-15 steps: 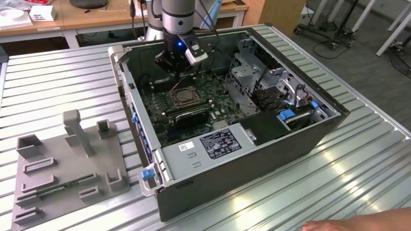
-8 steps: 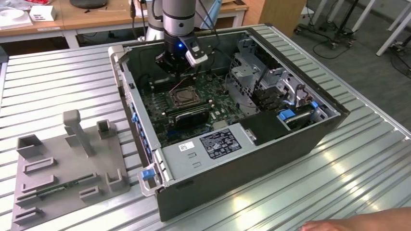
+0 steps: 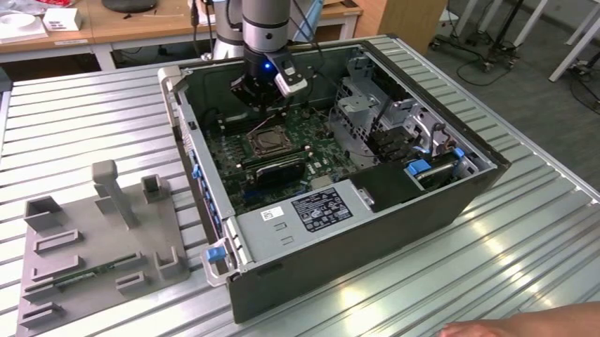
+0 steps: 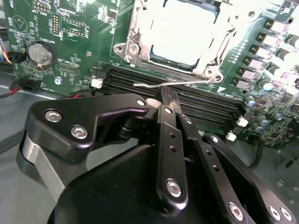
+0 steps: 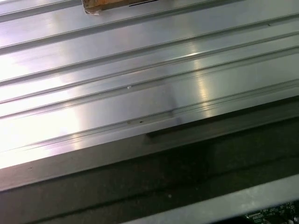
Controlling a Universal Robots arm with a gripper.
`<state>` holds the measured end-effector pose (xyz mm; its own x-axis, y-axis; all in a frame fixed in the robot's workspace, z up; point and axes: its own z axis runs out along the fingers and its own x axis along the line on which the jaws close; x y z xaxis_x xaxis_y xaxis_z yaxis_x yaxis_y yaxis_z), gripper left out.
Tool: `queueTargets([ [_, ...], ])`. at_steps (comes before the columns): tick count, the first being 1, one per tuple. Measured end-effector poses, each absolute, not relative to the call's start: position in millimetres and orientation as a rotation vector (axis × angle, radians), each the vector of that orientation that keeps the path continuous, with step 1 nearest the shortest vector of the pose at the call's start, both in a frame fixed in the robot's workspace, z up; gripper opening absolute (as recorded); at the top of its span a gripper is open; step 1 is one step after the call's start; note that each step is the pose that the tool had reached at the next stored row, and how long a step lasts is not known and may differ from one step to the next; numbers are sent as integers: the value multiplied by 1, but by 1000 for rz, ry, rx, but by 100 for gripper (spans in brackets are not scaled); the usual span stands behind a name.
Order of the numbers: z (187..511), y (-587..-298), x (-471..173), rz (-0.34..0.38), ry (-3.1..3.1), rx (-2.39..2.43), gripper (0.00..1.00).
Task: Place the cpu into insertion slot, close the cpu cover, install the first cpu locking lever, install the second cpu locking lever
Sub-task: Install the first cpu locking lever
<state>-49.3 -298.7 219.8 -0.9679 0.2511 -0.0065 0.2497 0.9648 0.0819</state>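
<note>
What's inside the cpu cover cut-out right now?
The cpu, its pale flat top showing, fills the cut-out of the cpu cover. Anything beneath the cpu is covered and cannot be seen.

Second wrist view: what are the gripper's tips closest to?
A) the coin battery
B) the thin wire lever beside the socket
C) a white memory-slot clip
B: the tips of the gripper sit right at the wire lever, between the cpu cover and the memory slots.

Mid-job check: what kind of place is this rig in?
Probably a robotics lab or workshop: an open computer case lies on a ribbed metal bench, a grey parts fixture beside it, wooden desks beyond.
</note>
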Motion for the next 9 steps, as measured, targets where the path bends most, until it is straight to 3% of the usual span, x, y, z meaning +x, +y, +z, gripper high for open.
queueTargets([
  [9, 220, -302, -46, 126, 3097, 396, 11],
])
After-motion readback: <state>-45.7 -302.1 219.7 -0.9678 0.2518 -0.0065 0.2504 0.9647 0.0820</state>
